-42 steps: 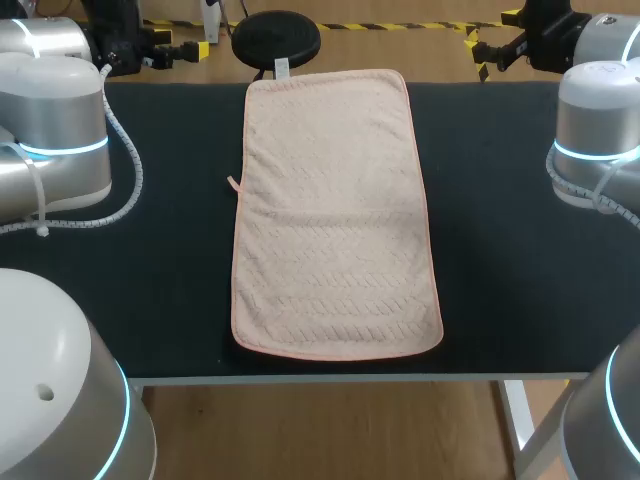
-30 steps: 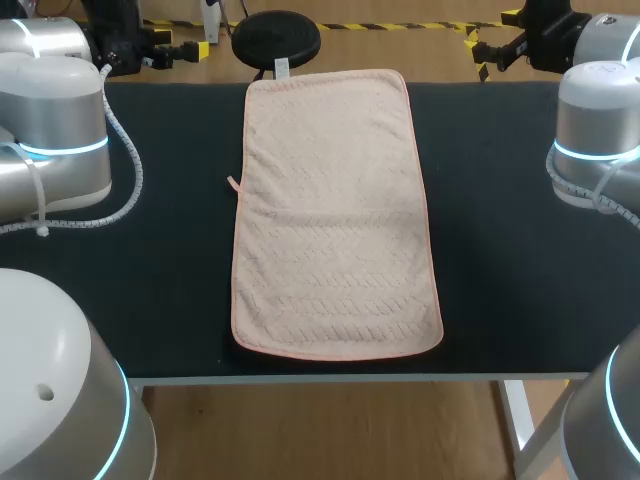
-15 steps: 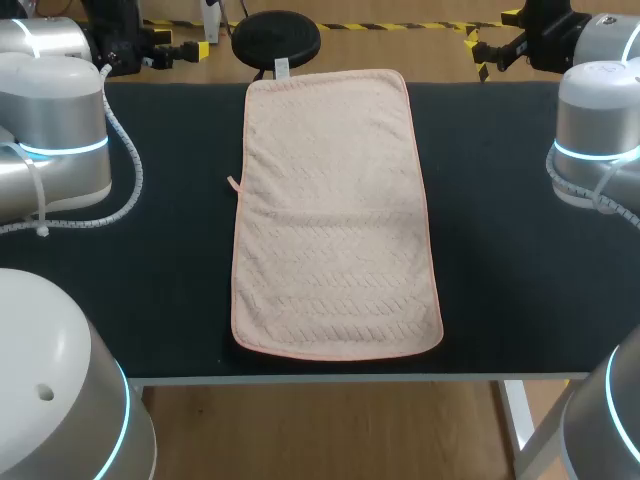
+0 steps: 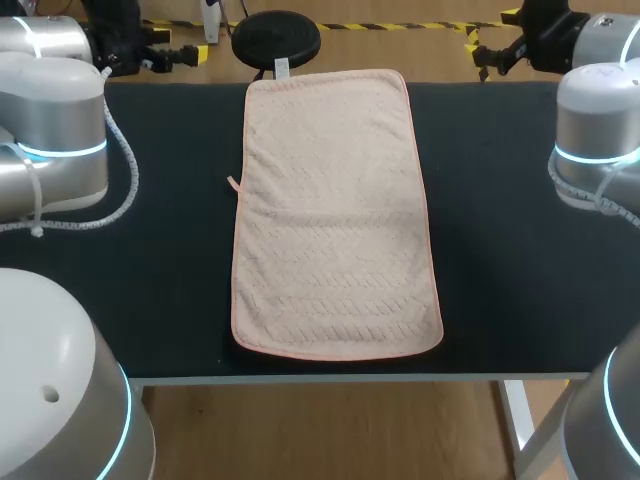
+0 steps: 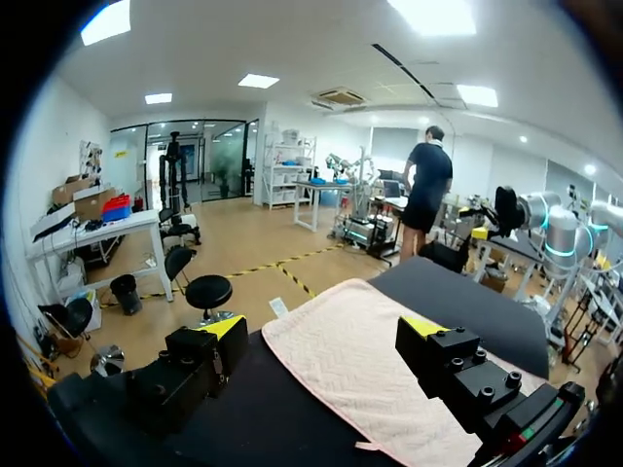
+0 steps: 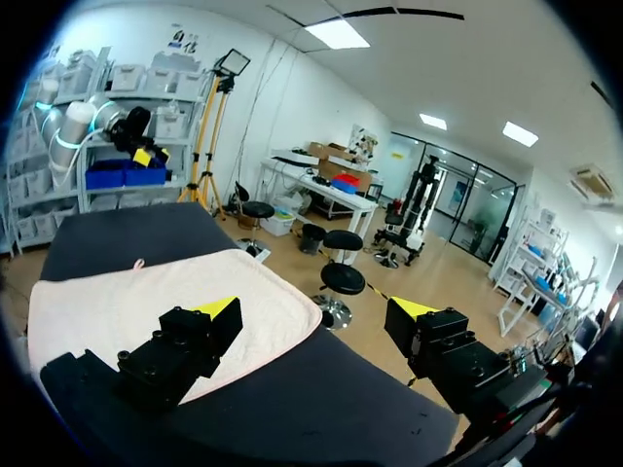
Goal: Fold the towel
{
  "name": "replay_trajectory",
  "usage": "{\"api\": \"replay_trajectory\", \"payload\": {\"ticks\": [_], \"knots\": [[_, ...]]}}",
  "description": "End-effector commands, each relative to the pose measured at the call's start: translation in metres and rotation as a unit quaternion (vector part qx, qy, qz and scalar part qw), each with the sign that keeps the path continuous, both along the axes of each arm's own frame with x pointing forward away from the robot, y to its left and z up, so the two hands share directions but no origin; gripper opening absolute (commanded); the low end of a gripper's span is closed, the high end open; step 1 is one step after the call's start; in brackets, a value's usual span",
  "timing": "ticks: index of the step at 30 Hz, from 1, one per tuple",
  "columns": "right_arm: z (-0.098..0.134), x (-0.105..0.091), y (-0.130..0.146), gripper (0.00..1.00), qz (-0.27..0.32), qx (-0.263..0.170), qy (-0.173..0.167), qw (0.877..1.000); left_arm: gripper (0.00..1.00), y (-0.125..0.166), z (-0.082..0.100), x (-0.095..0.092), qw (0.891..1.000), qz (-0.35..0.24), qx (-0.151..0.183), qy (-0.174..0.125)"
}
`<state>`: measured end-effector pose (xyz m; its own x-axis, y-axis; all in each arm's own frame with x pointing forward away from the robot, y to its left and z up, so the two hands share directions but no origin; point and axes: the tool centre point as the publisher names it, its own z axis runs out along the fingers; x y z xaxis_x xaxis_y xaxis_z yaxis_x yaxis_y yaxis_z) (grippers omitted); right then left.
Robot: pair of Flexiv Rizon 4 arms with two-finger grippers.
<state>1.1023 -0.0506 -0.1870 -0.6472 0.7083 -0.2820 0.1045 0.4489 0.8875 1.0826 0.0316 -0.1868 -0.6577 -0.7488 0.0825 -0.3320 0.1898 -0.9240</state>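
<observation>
A pale pink towel [image 4: 335, 215] lies flat and spread out lengthwise down the middle of the black table [image 4: 160, 280], with a small loop [image 4: 233, 183] on its left edge. My left gripper [image 4: 185, 55] hovers open at the far left corner, off the towel. My right gripper [image 4: 487, 45] hovers open at the far right corner. In the left wrist view the open gripper [image 5: 322, 327] has the towel's far end [image 5: 370, 360] ahead of it. In the right wrist view the open gripper [image 6: 314, 309] holds nothing, and the towel [image 6: 146, 302] lies beside its one finger.
Black tabletop runs along both long sides of the towel. The bulky links of my left arm [image 4: 55, 130] and right arm [image 4: 600, 140] stand over the table's side edges. The towel's near end lies close to the front edge [image 4: 330, 378].
Both arms have shifted very slightly at the far corners. The towel lies as before.
</observation>
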Motion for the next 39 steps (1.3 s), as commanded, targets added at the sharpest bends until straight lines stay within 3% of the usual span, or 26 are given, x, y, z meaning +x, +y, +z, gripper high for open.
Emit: {"api": "replay_trajectory", "payload": {"ticks": [1,8,15,19,22,27,32,38,39], "knots": [[0.009,0.002,0.006,1.00,0.007,-0.107,0.048,0.993,1.00,-0.003,0.004,0.005,0.997,-0.017,0.063,0.044],[0.010,-0.001,0.012,1.00,0.023,-0.176,0.070,0.982,1.00,-0.022,0.001,0.003,0.982,-0.040,0.163,0.080],[0.004,-0.003,0.014,1.00,0.010,-0.225,0.087,0.970,1.00,-0.039,-0.009,-0.002,0.971,-0.041,0.208,0.114],[-0.001,-0.004,0.020,1.00,0.003,-0.269,0.102,0.958,1.00,-0.047,-0.016,-0.001,0.960,-0.043,0.243,0.131],[-0.009,-0.004,0.025,1.00,0.005,-0.293,0.119,0.949,1.00,-0.053,-0.023,0.001,0.944,-0.048,0.288,0.151],[-0.025,-0.006,0.031,1.00,0.017,-0.317,0.145,0.937,1.00,-0.057,-0.035,-0.001,0.923,-0.087,0.327,0.180],[-0.041,-0.010,0.032,1.00,0.031,-0.349,0.164,0.922,1.00,-0.062,-0.052,-0.009,0.888,-0.140,0.400,0.180],[-0.055,-0.014,0.033,1.00,0.043,-0.391,0.182,0.901,1.00,-0.063,-0.067,-0.020,0.857,-0.188,0.440,0.192],[-0.057,-0.015,0.034,1.00,0.044,-0.396,0.183,0.899,1.00,-0.064,-0.071,-0.022,0.847,-0.196,0.454,0.197]]}}
